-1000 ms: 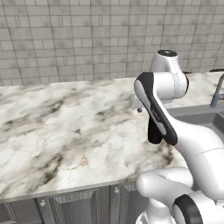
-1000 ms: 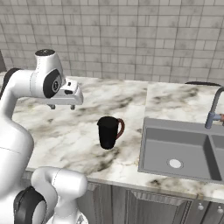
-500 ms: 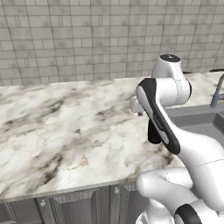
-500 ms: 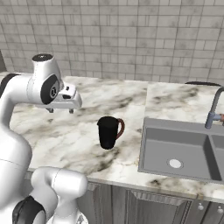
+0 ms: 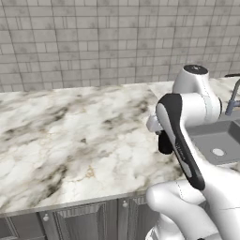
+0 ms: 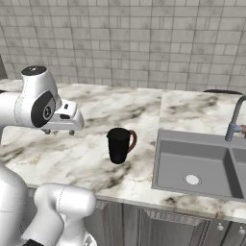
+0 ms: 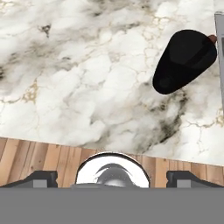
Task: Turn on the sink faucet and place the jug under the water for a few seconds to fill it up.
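The black jug (image 6: 119,145) with its reddish-brown handle stands upright on the marble counter, left of the sink (image 6: 192,161). In the left base view the jug (image 5: 164,143) is mostly hidden behind my arm. My gripper (image 6: 58,131) hangs over the counter's front part, left of the jug and apart from it, fingers pointing down. In the hand view the gripper (image 7: 113,178) is open with nothing between its fingertips, and the jug (image 7: 183,61) lies at the upper right. The grey gooseneck sink faucet (image 6: 234,120) rises at the sink's far side; no water shows.
The marble counter (image 6: 96,110) runs wide to the left, with a tiled wall behind it. Its front edge and the wooden floor (image 7: 43,157) show in the hand view. Cabinet doors (image 6: 158,226) sit under the counter.
My hand has come down and a little toward the counter's front, staying left of the jug. Its fingers stay wide apart. The jug has not moved.
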You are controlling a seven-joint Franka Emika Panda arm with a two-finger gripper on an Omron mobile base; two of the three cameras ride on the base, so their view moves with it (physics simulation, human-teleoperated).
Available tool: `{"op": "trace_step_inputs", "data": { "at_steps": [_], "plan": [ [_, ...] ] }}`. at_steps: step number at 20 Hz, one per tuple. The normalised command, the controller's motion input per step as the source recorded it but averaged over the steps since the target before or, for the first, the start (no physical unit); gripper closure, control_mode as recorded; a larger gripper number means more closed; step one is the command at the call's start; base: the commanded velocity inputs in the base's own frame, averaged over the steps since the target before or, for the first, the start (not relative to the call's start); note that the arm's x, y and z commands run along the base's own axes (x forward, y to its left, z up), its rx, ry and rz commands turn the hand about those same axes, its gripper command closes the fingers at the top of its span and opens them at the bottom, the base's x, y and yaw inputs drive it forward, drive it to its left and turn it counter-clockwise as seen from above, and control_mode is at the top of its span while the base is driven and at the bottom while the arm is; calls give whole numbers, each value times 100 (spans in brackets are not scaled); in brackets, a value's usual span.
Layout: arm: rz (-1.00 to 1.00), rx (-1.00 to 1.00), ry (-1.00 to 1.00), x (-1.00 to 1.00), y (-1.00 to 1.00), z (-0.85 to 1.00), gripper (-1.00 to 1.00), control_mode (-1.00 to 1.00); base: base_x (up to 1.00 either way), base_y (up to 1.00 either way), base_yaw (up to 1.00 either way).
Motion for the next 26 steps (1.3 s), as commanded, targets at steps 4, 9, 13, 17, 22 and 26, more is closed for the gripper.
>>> {"op": "trace_step_inputs", "data": {
  "at_steps": [4, 9, 13, 17, 22, 26],
  "plan": [
    [0, 0, 0, -20, -17, 0, -100, -100, 0, 0, 0],
    [0, 0, 0, 0, 0, 0, -100, -100, 0, 0, 0],
    [0, 0, 0, 0, 0, 0, -100, -100, 0, 0, 0],
    [0, 0, 0, 0, 0, 0, -100, -100, 0, 0, 0],
    [0, 0, 0, 0, 0, 0, -100, -100, 0, 0, 0],
    [0, 0, 0, -3, 0, 0, -100, -100, 0, 0, 0]
  ]
}}
